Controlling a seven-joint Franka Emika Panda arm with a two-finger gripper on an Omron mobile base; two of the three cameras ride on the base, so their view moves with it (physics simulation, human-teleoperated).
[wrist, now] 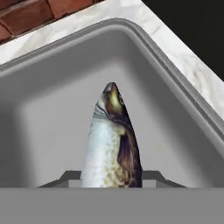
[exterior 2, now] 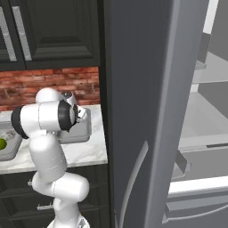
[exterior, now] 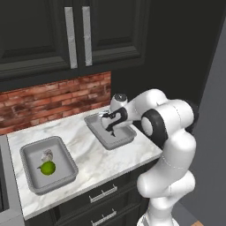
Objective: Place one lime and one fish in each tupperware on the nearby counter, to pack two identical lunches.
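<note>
Two grey tupperware trays stand on the marble counter (exterior: 101, 159). The left tupperware (exterior: 31, 181) holds a green lime (exterior: 47, 167) and a silvery fish (exterior: 47, 155) just behind it. My gripper (exterior: 110, 127) hangs over the right tupperware (exterior: 127, 134), pointing down into it. In the hand view the gripper (wrist: 111, 177) is shut on a second fish (wrist: 111, 144), speckled silver and brown, whose head points toward the back corner of this tupperware (wrist: 175, 144). No lime shows in that tray. From the right base view the arm hides most of the right tupperware (exterior 2: 85, 129).
A red brick backsplash (exterior: 53, 99) runs behind the counter under black wall cabinets (exterior: 48, 35). Black drawers (exterior: 103, 194) sit below the counter's front edge. The open grey fridge door (exterior 2: 147, 111) stands close on the right, with pale shelves (exterior 2: 205, 129) beyond it.
</note>
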